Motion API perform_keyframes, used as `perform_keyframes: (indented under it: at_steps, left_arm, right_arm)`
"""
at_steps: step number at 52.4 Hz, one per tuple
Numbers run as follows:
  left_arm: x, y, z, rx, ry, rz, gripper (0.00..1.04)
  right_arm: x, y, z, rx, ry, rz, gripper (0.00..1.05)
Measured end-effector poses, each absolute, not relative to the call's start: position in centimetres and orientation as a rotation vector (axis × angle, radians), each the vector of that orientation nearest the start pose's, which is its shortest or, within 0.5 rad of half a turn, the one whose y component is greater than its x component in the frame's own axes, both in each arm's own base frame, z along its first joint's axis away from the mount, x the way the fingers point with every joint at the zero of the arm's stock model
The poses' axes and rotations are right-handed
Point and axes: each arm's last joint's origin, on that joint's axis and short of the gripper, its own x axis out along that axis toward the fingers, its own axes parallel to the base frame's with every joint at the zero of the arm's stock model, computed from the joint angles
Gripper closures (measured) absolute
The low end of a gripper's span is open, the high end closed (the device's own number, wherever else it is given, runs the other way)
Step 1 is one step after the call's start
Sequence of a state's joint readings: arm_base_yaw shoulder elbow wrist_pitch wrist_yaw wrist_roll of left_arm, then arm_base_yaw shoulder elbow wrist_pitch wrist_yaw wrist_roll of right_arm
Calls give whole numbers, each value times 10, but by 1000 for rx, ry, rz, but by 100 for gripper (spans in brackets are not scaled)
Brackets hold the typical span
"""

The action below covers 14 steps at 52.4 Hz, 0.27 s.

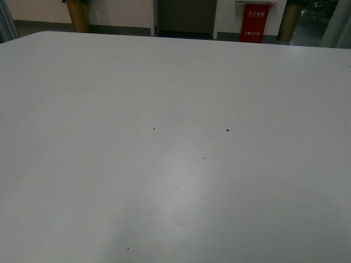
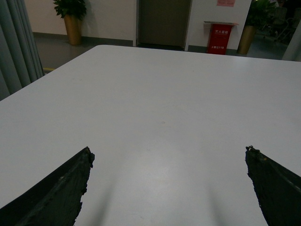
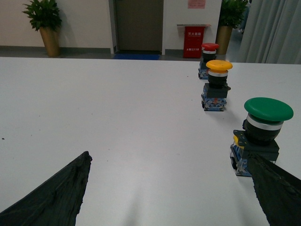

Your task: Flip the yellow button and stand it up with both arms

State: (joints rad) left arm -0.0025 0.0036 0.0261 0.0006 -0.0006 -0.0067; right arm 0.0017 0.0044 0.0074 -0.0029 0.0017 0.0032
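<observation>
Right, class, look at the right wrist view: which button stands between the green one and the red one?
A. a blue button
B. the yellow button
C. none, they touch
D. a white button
B: the yellow button stands upright on the white table, in a row with the green button and the red button on either side of it.

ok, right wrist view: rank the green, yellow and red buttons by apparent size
1. green button, largest
2. yellow button
3. red button, smallest

They stand in a row going away from the camera, so nearness drives this order; true sizes can't be compared.
</observation>
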Motion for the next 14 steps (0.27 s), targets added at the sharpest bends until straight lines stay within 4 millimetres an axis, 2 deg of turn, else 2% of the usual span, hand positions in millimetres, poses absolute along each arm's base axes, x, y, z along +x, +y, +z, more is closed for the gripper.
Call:
perform_keyframes:
  at_steps: [14]
  left_arm:
    - [96,0,172,-7,-23,-2,7]
  right_arm:
    - [98,0,165,3,0,0,7]
